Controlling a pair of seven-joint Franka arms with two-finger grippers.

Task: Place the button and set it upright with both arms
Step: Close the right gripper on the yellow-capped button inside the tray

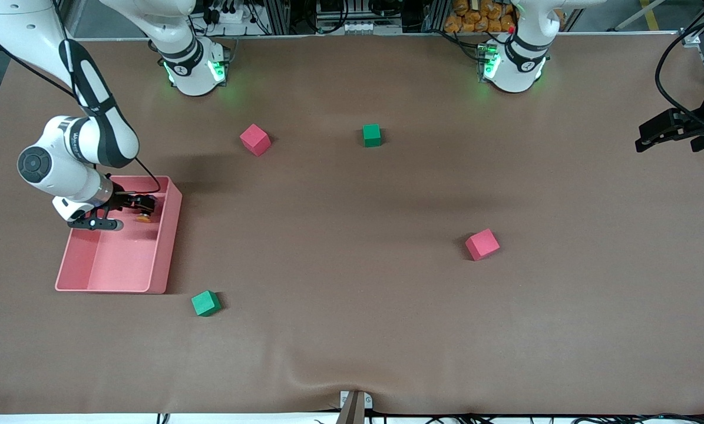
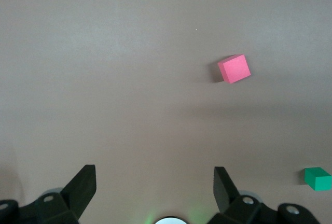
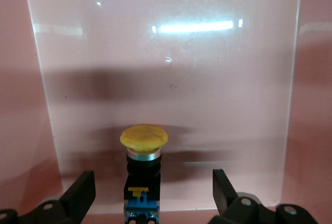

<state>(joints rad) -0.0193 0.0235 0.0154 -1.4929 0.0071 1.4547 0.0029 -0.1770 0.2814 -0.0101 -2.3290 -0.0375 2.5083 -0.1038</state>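
Two white jointed arms are showing dark joint bands, a black cable trailing along the right arm [image 1: 86,88], bases glowing green beside small round markings, and black two-finger grippers, the right gripper [image 1: 125,213] and left gripper [image 1: 673,132], with silver screws sitting in their wedge-shaped fingers [image 2: 83,185].

The button [image 3: 143,167] is a small push-button with a round, domed orange-yellow cap [image 3: 144,136], a thin silver collar under the cap, a black barrel and a blue base with a yellow tab. It lies on its side on the floor of the pink tray [image 1: 164,247], in the part of the tray farther from the front camera, toward the right arm's end of the table. In the front view only a sliver of orange cap [image 1: 144,219] shows.
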